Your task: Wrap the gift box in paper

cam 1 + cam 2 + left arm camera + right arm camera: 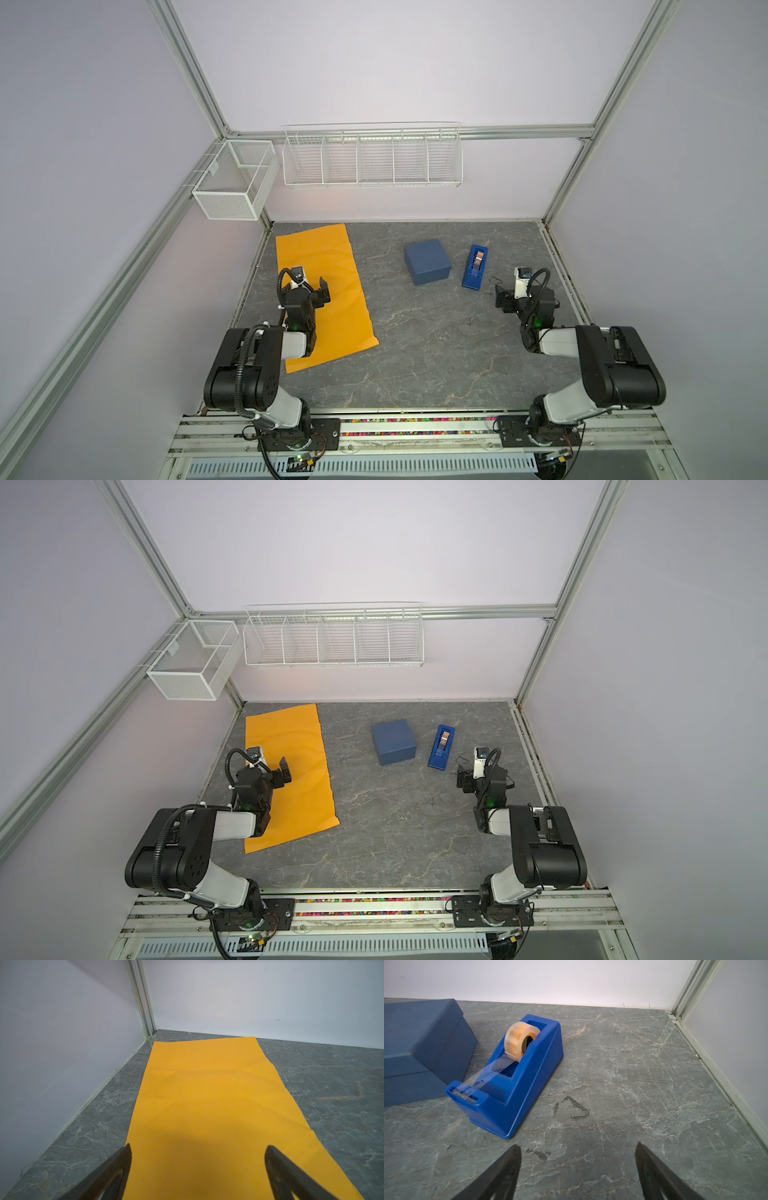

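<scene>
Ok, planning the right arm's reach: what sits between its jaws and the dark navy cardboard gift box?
The bright blue plastic tape dispenser, in both top views.

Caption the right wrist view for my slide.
Open right pincer above the table, near the tape dispenser and gift box.

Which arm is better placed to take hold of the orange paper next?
Probably the left: the left gripper is open right above the paper; the right gripper sits beyond the gift box and tape dispenser.
</scene>
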Robot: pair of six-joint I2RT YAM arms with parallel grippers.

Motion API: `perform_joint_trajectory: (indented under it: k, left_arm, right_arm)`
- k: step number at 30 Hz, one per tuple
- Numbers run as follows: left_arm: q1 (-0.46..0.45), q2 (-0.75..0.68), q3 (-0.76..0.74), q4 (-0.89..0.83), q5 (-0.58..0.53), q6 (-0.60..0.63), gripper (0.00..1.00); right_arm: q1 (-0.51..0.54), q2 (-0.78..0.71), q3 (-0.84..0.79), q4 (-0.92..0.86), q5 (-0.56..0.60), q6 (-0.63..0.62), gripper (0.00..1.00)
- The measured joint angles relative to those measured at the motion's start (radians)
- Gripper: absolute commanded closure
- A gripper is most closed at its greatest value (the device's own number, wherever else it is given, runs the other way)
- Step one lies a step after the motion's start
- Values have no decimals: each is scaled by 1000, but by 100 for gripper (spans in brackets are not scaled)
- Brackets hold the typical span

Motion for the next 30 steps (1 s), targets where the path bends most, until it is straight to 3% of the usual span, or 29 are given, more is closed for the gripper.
perform_joint_trajectory:
  k: [13,18,24,29,30]
  left_arm:
    - [0,0,0,0,11,0,1]
    - [0,-29,2,-36,-4,0,1]
    - [-6,-172,98,-280,-15,-12,6]
    - [-35,-332,192,-521,23,-98,10]
    - [-43,-354,205,-562,31,-123,12]
  right_arm:
    - [0,-2,1,-6,3,0,12]
    - [0,-59,43,-119,13,0,12]
    - [9,-181,177,-355,6,18,8]
    - [46,-238,302,-578,-64,123,1]
    - [60,-240,318,-610,-85,147,7]
